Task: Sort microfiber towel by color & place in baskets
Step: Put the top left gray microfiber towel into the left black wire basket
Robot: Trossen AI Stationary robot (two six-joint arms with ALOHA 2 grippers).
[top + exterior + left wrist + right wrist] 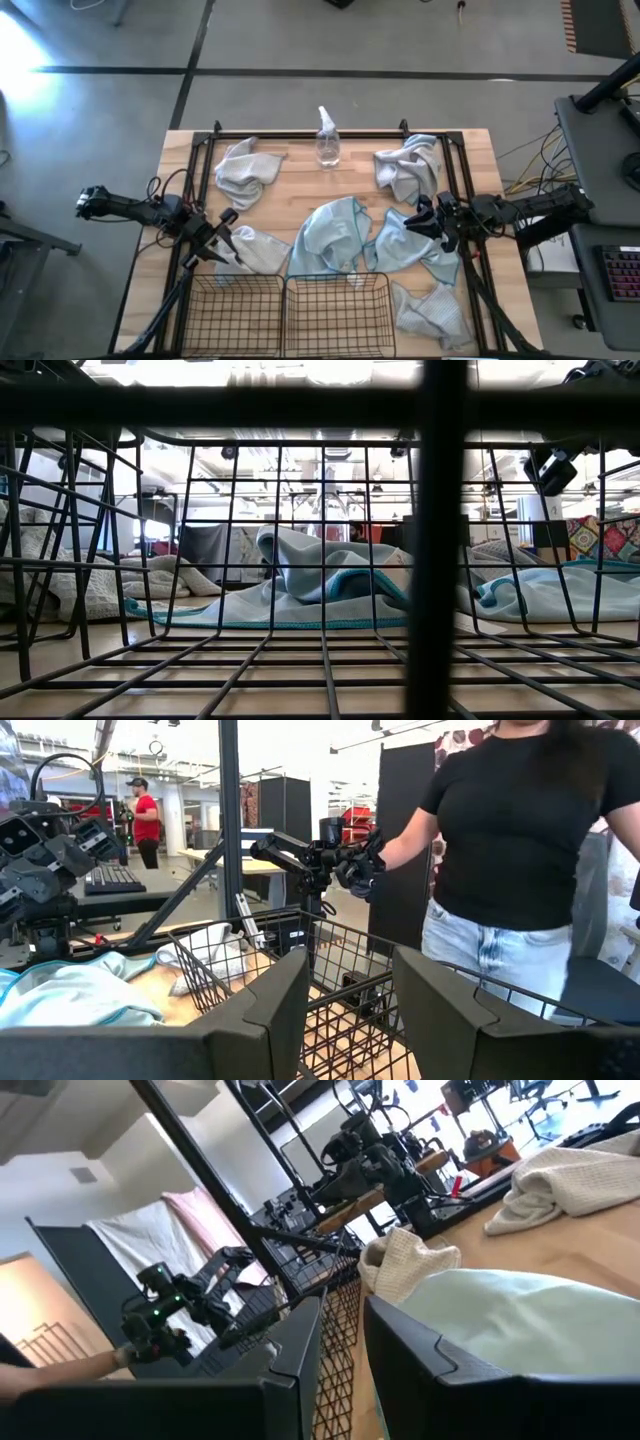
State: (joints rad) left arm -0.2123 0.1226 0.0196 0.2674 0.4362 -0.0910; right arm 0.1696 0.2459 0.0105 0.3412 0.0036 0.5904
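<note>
Towels: you are looking at six cloths lying loose on the wooden table (470, 160), none in a basket.
Grey-white towels: one (243, 170) is sitting at the far left, one (408, 168) at the far right, one (255, 250) just beside the left basket, one (432, 312) at the near right corner.
Light blue towels: one (330, 235) is bunching at table centre, touching the right basket's far rim; the other (410, 245) is spreading beside it toward the right.
Baskets: left wire-mesh basket (232, 318) and right wire-mesh basket (338, 318) are standing side by side at the near edge, touching, both holding nothing.
Left gripper (228, 238): you are holding it high by the near-left grey-white towel, fingers (262, 1010) spread, gripping nothing.
Right gripper (425, 218): it is hovering over the right blue towel, fingers (295, 1345) parted, nothing between them.
Spray bottle (327, 140): it is standing upright at the far middle, apart from the cloths.
Person (510, 870): someone in a black shirt is standing at the near side of the table, gripping a control arm.
</note>
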